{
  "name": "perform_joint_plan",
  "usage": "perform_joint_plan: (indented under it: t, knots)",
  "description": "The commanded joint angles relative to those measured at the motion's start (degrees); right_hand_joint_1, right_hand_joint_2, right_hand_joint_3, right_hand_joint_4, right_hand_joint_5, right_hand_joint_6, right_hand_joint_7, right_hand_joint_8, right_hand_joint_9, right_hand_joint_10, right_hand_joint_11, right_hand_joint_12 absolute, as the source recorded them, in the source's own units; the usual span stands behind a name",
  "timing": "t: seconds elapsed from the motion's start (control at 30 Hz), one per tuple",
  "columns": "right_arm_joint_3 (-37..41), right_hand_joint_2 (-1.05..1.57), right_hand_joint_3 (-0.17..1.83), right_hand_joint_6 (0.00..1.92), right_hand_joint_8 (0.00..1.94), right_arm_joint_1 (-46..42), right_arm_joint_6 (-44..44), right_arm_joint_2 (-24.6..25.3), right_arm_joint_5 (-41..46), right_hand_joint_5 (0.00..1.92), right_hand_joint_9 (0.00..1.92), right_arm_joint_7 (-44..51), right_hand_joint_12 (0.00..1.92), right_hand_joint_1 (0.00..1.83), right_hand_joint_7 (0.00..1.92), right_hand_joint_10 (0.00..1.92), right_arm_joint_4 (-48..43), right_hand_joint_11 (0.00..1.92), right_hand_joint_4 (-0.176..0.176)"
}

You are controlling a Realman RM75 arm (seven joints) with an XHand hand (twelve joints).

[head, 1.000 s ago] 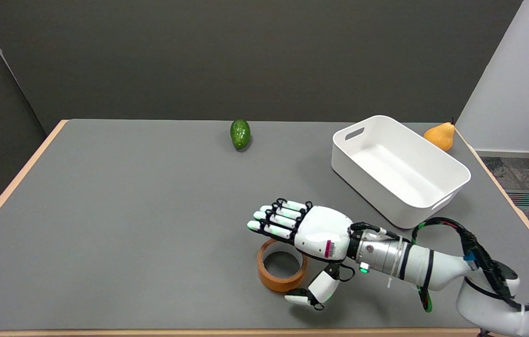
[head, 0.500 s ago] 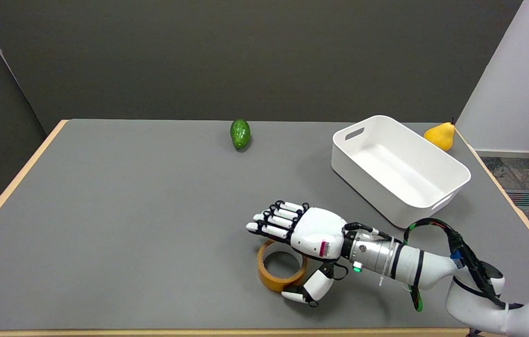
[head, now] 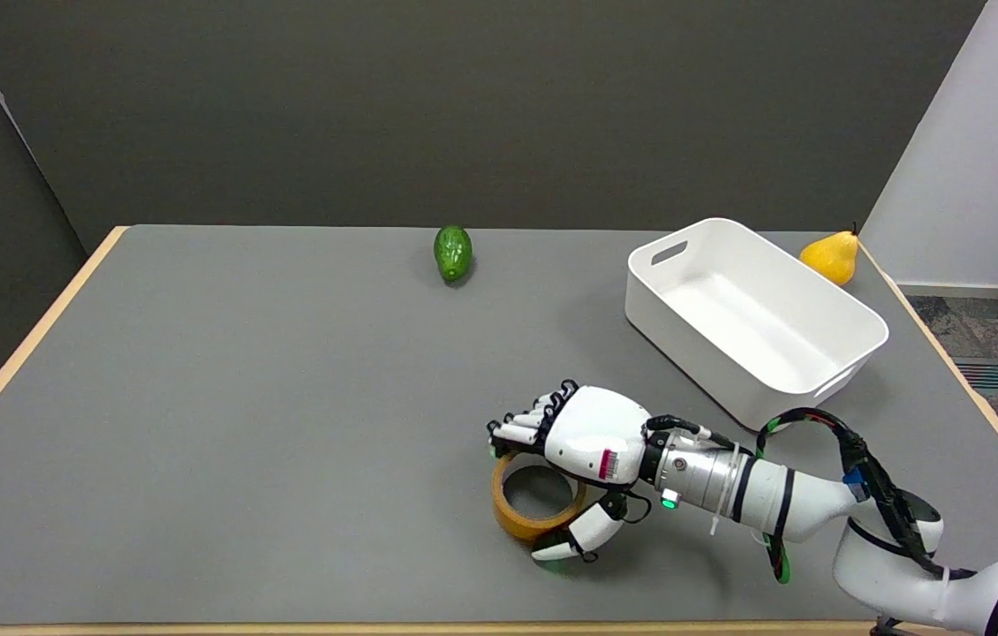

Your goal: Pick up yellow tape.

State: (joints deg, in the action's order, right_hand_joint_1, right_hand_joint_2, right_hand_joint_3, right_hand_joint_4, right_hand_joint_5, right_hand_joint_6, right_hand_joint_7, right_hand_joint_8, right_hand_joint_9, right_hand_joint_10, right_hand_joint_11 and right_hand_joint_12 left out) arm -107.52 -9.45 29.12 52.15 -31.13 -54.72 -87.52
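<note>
**A:** ok so what's the layout? Biggest stuff first pls.

**B:** Grey table (head: 243, 397) with a light wood edge fills most of the view. At the far right of it sits a white plastic bin (head: 755, 322), angled, with handle cut-outs. The right arm (head: 782, 503) reaches in from the lower right corner, white with a silver wrist section and black cables looped along it, lying low and nearly level over the table's near side.

**A:** and the right hand?

**B:** The right hand (head: 583, 446) is back-up, palm down, right over the yellow tape (head: 534, 503). Fingers (head: 524, 428) are curled down over the far rim of the roll, bunched close together. Thumb (head: 574, 539) comes around the near right side, tip low beside the roll's outer wall. So the roll sits between the fingers and the thumb.

**A:** is it actually gripped?

**B:** Can't tell tbh. The digits bracket it, but real contact isn't clear from this angle. The tape lies flat on the table, hole up, near the front edge.

**A:** small stuff?

**B:** Green avocado (head: 453, 252) at the far middle, yellow pear (head: 830, 256) just behind the bin at the far right edge.
</note>
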Motion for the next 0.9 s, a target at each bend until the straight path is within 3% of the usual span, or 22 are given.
perform_joint_plan:
  t: [0.03, 0.2, 0.6, 0.9]
  knots:
    - [0.94, 1.14, 0.24, 1.53, 1.30, 0.99, 3.40, 0.32, -0.11, 0.58, 0.83, 1.44, 1.89, 1.18, 0.88, 1.30, 1.57, 0.89, -0.110]
    - [4.85, 1.03, 0.45, 1.56, 1.27, 1.06, 4.88, 0.48, 0.55, 0.62, 0.85, 2.64, 1.92, 1.18, 0.90, 1.43, -0.22, 0.93, -0.091]
    - [21.75, 1.00, 0.49, 1.57, 1.26, 5.35, 1.56, 0.40, 1.09, 0.63, 0.88, 4.31, 1.92, 1.19, 0.91, 1.46, -9.04, 0.96, -0.090]
    - [28.21, 1.00, 0.49, 1.58, 1.27, 14.89, -8.39, -2.37, 0.94, 0.63, 0.89, 5.13, 1.92, 1.19, 0.91, 1.47, -5.79, 0.96, -0.088]
